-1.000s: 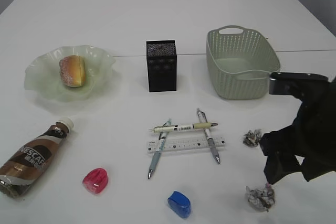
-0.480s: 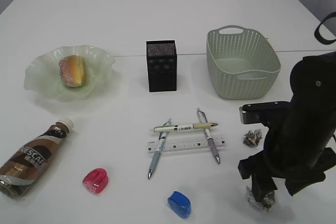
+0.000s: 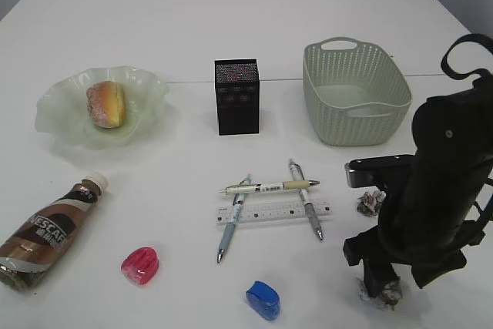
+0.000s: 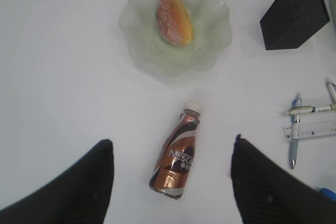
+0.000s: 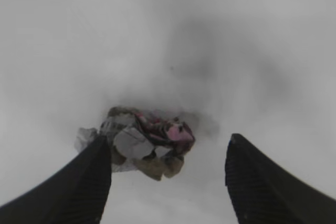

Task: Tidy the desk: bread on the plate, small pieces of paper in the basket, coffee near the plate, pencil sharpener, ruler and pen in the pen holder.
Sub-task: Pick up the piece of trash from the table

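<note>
Right wrist view: the right claw [image 5: 165, 177] stands wide, one finger to either side of a crumpled paper ball [image 5: 139, 148] that lies on the desk [image 5: 220, 51]; neither finger touches it. In the exterior view the same ball [image 3: 381, 292] sits at the near right edge, largely covered by the arm. Judged light, soft and springy, it should crush slightly and not slip. Best hold is across its bulk, low to the surface; a pinch on a loose flap may tear it or let it drop.

A second paper ball [image 3: 370, 203] lies farther in, just beside the arm and barely masked by it. Most of its outline can be read.

The blue pencil sharpener [image 3: 263, 300] and red pencil sharpener [image 3: 140, 265] lie near the front, well apart. Beyond them, two pens [image 3: 269, 186] cross over the ruler [image 3: 271, 212] and a third lies across those pens.

Left wrist view: the left claw [image 4: 170, 182] hangs wide above the coffee bottle [image 4: 176, 156], which lies on its side, holding nothing. The left arm is out of the exterior frame.

Farther back stand the plate [image 3: 146, 90] with bread [image 3: 106, 103] on it, the pen holder [image 3: 237, 96] and the basket [image 3: 356, 102]. The basket's floor is only partly visible.
</note>
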